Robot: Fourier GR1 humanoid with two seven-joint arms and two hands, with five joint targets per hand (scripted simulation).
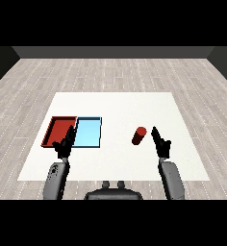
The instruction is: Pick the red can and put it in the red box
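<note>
The red can (139, 135) stands on the white table, upright, right of centre. My right hand (161, 142) is just to the right of it, fingers straight and open, a small gap between hand and can. The red tray (60, 130) lies at the left of the table with nothing visible in it. My left hand (65, 144) hovers over that tray's near right corner, fingers relaxed and open, holding nothing.
A light blue tray (89, 133) lies right beside the red tray, between it and the can. The white table (115, 108) ends close to my forearms at the near edge; grey wooden floor surrounds it.
</note>
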